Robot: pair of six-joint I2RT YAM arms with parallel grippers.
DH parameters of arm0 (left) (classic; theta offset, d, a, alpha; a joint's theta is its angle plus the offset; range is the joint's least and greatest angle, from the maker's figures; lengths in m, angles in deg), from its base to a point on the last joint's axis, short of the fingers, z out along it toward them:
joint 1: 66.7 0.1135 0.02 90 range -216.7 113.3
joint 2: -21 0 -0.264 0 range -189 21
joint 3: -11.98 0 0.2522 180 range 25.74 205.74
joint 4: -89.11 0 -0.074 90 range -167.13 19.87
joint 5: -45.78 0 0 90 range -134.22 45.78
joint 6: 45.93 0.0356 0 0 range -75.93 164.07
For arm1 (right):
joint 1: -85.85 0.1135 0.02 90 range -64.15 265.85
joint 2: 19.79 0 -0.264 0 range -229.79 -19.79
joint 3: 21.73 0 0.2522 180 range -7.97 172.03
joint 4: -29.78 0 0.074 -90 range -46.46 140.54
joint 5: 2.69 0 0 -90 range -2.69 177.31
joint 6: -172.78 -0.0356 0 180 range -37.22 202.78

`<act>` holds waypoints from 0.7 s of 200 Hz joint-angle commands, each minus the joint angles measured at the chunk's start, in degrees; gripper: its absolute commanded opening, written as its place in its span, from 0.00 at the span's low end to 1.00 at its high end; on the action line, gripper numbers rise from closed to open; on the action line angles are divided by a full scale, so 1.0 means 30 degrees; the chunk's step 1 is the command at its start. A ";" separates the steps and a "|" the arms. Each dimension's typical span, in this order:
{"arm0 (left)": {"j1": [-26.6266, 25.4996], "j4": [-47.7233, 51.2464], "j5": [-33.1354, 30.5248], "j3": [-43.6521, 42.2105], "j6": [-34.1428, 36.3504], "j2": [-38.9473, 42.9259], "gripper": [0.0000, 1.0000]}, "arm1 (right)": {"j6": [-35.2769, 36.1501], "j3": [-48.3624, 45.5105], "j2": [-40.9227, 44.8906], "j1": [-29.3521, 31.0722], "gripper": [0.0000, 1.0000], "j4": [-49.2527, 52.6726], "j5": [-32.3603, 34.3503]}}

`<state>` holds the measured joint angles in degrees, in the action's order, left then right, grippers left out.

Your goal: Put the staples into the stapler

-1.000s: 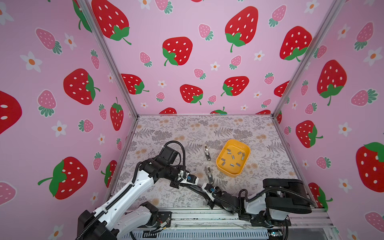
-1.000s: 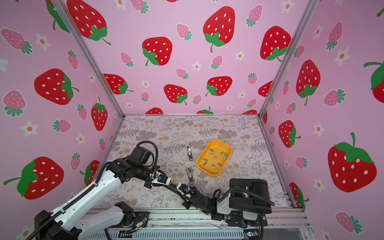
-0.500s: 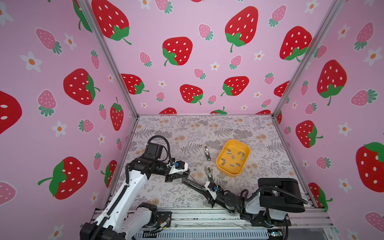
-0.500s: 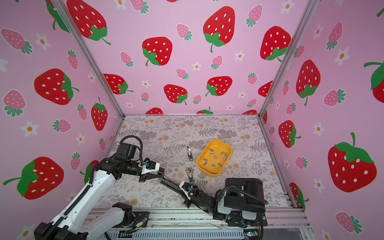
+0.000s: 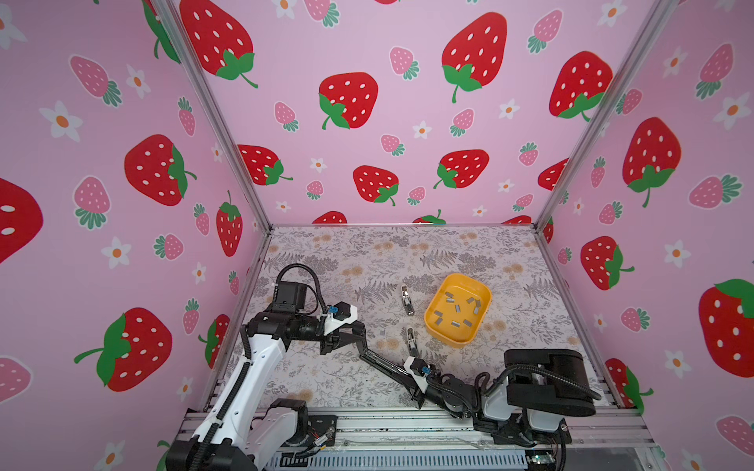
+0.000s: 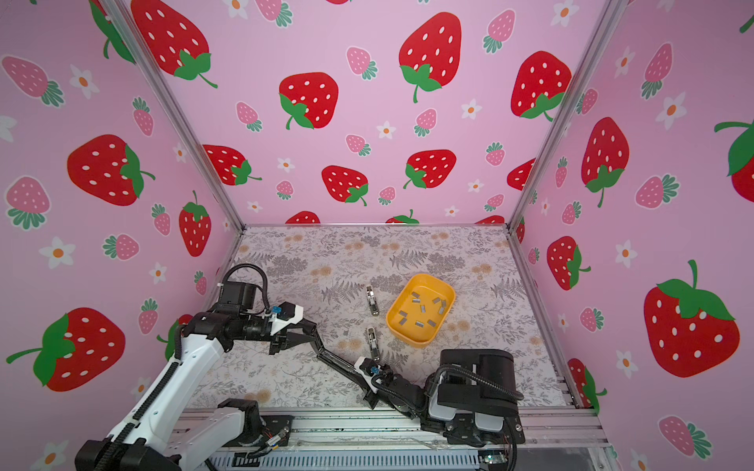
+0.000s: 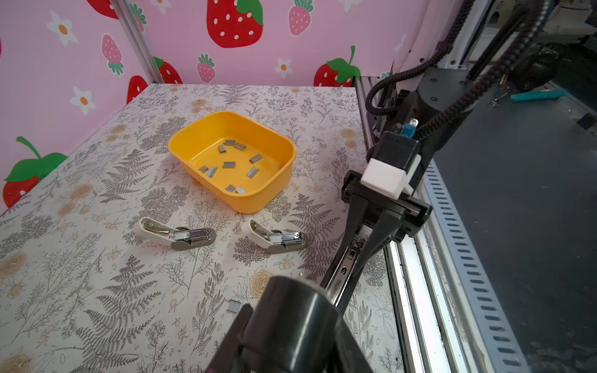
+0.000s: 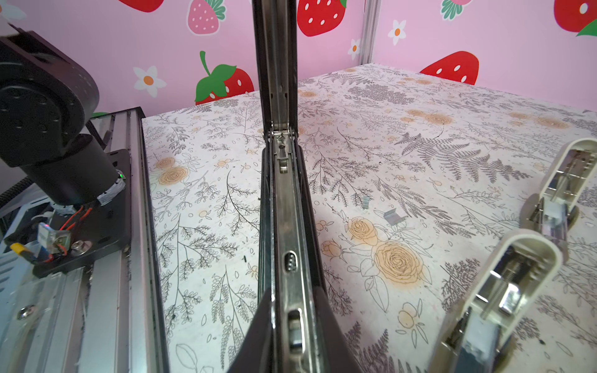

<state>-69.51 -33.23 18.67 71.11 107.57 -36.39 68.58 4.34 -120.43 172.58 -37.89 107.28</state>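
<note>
Staples point(image 5: 457, 308) are lying in the yellow tray point(image 5: 449, 339) at centre right of a top view and none is sitting in the stapler point(image 5: 381, 362) yet, so only the opening is looking done (lid swung up, channel bared) while picking and feeding a strip are remaining. Right claw point(image 5: 402, 372) is pinching the stapler's base at lower centre and left claw point(image 5: 354, 335) is apparently gripping the lid's end left of it, the tray sitting well apart, up and right of both.
</note>
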 commanded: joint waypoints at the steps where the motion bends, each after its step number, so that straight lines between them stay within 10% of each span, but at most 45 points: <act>1: 0.2095 -0.6979 -0.1748 -0.0316 -0.0848 0.0152 0.22 | 0.0363 -0.0038 -0.0354 0.1053 0.03 0.1449 -0.0954; 39: 0.3876 -0.7140 -0.3536 -0.0620 -0.0303 -0.0687 0.26 | 0.0170 0.0465 -0.0445 0.1684 0.03 0.2042 -0.0395; 110: 0.4390 -1.1023 -0.8562 -0.1316 -0.2771 -0.1676 0.67 | -0.0802 0.2014 -0.1502 0.2142 0.03 0.3725 0.1808; 140: 0.4355 -1.2998 -1.0394 -0.0373 -0.6738 -0.1326 0.73 | -0.2635 0.3850 -0.2144 0.2085 0.06 0.6049 0.3174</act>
<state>-56.53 -63.68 -5.83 65.75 97.32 -41.50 66.11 11.34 -125.32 179.05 -24.95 112.13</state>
